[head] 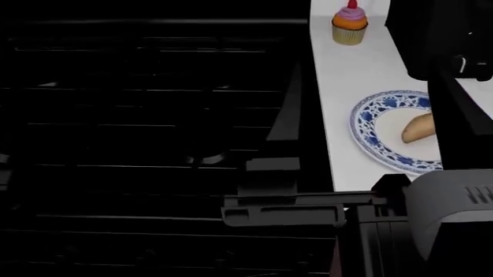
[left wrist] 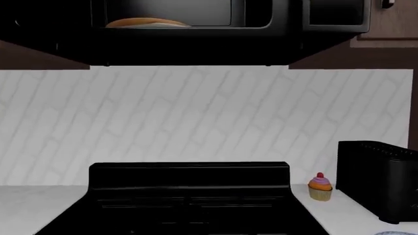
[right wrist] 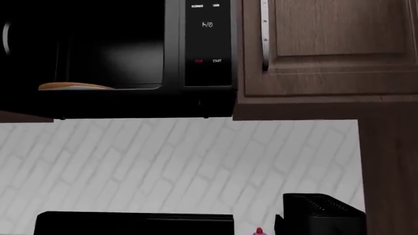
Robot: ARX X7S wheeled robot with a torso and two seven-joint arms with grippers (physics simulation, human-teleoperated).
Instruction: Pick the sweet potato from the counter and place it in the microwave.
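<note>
Sitting untouched on its plate point(head: 370, 124), sweet potato point(head: 418, 128) at 2 o'clock, long axis 1-to-7.
Right arm's nearer; can't tell either gripper's opening.

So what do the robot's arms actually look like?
From the head view, only the right arm shows clearly, with matte black, boxy, angular links. The right arm has flat stepped brackets. The right arm is a slim black strut rising from a rounded grey housing with small vent slits. No cables show, and the grippers can't be made out.
</note>
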